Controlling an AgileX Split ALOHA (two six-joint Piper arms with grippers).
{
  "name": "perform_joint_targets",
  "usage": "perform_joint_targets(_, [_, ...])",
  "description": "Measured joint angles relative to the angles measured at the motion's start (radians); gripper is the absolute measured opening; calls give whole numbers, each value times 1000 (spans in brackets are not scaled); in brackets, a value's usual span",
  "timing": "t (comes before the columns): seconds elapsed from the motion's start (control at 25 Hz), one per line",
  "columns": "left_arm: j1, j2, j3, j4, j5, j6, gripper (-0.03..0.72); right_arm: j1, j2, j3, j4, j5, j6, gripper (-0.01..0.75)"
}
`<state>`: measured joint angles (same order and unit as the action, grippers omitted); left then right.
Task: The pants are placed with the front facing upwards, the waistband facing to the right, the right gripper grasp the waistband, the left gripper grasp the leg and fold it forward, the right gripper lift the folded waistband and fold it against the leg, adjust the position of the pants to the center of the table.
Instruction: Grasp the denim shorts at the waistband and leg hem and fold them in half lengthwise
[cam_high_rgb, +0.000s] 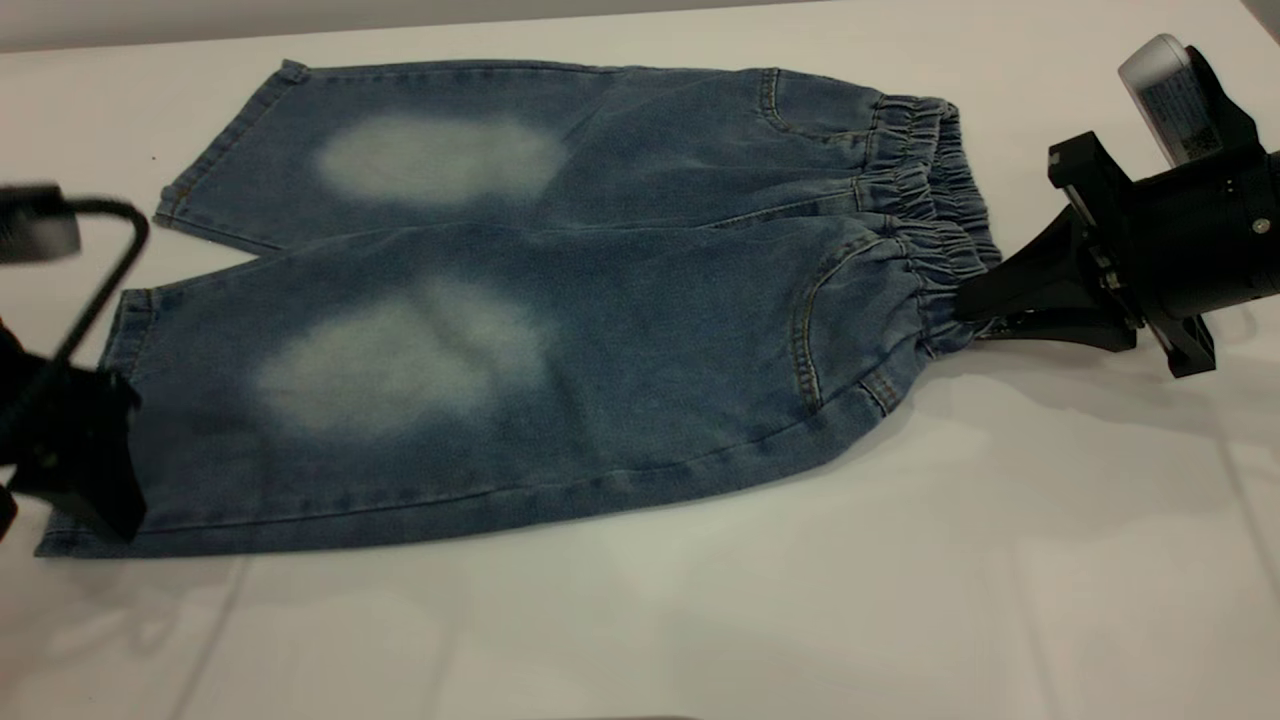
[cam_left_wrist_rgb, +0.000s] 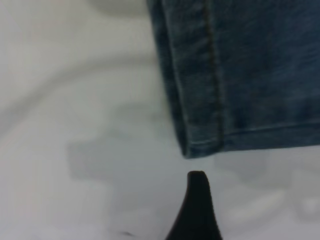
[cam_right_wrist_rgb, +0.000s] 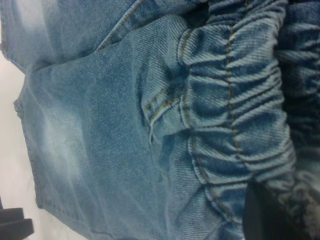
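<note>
The waistband (cam_high_rgb: 925, 215) is being pinched by the right gripper (cam_high_rgb: 975, 300) (left fingers' state unclear); thin bite, slippage risked.

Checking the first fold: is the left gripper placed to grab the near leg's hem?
Probably yes: the left gripper sits at the near leg's hem, one finger just short of the corner, nothing between.
</note>
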<state>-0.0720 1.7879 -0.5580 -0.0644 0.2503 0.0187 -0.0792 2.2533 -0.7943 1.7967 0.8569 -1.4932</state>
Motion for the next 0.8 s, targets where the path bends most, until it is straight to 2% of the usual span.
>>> perform_joint_targets(0.36, [80,49,0,76,-68,-41,547,0,0,0,-7,0,11,39])
perform_joint_targets(0.8, [82,117,0,74,-124,-45,547,0,0,0,-7,0,11,38])
